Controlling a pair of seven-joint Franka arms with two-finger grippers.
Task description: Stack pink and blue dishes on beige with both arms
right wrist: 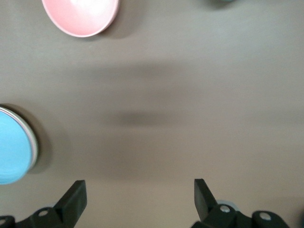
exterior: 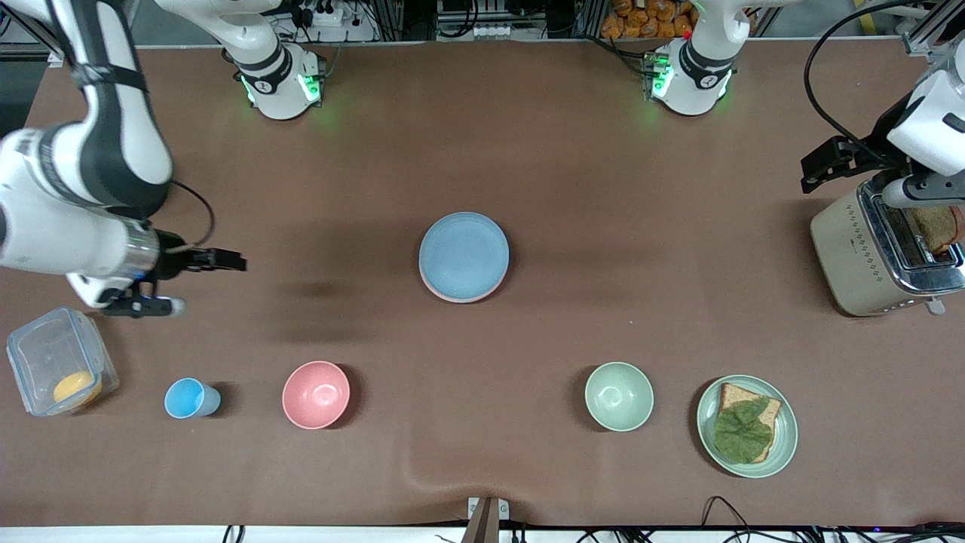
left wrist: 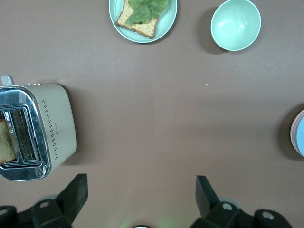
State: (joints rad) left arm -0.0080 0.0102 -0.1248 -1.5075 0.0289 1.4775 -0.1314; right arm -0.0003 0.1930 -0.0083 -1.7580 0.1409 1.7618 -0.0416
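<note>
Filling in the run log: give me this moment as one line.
stack: blue plate on top, pink edge under it, beige not visible | left gripper: open, empty, by toaster | right gripper: open, empty, over bare table

Even, soft overhead light fills the table point(exterior: 528, 166), and each dish casts only a faint shadow beside it. The right wrist view is smeared by motion blur, while the left wrist view is crisp. Green glow spills around both arm bases, and the toaster point(exterior: 882, 253) chrome glints mildly
</note>
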